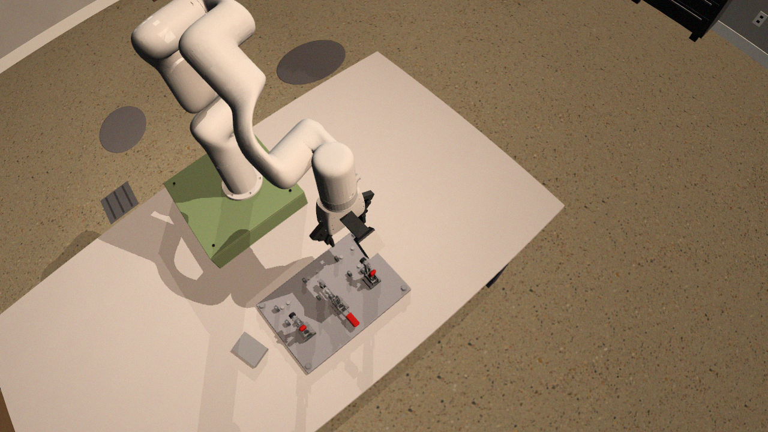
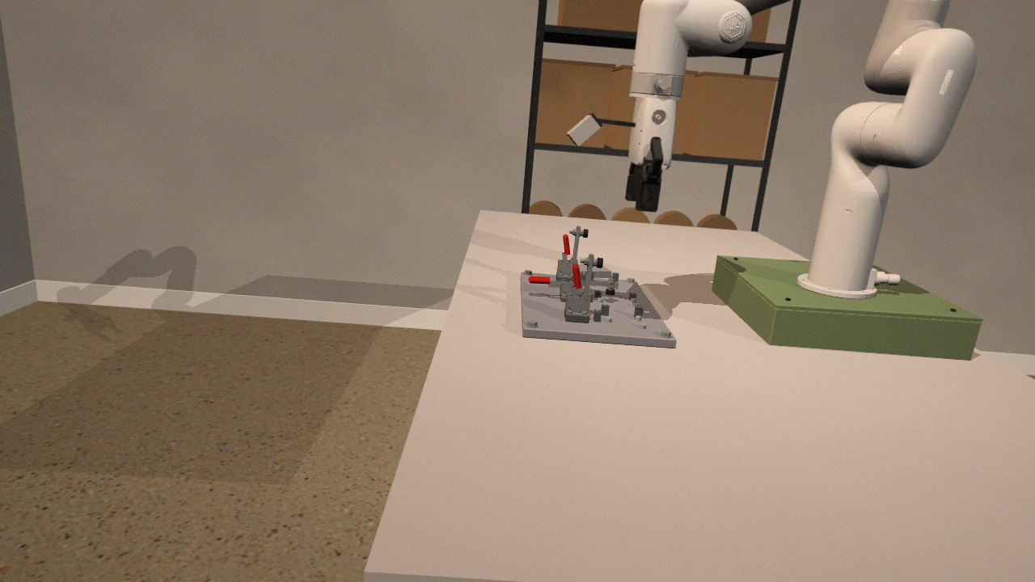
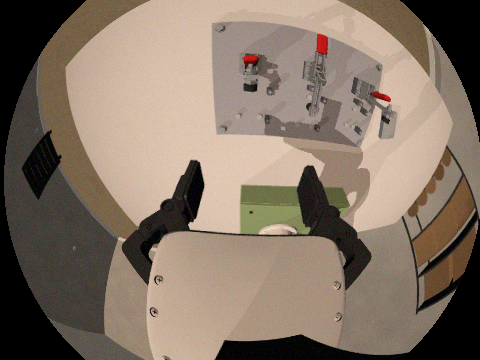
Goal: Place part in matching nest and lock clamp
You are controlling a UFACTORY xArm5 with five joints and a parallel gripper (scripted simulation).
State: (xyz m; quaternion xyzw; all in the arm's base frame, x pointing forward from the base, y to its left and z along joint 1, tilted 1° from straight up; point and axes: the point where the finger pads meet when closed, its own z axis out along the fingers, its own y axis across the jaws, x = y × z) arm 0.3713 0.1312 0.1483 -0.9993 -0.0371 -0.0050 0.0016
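Note:
The grey rectangular part [image 1: 249, 349] [image 3: 388, 125] lies on the table beside one short side of the fixture plate [image 1: 322, 354] [image 2: 550, 329] [image 3: 230, 75]. The nests hold no part. The clamp nearest the part [image 1: 306, 331] [image 3: 362, 89] has its bar raised and red handle up. The middle clamp [image 1: 338, 305] [image 3: 314, 76] has its bar down and its handle [image 1: 352, 319] [image 2: 538, 279] [image 3: 322, 45] lying flat outward. The clamp farthest from the part [image 1: 370, 276] [image 2: 577, 304] [image 3: 250, 70] stands open. My gripper [image 1: 348, 219] [image 2: 642, 195] [image 3: 252, 174] is open and empty, high above the table.
The green robot base [image 1: 252, 220] [image 2: 868, 329] [image 3: 290, 196] stands beside the fixture, at the side opposite the clamp handles. Small side blocks and round rest pads rise from the plate. The table edge [image 1: 370, 377] runs beyond the handle side.

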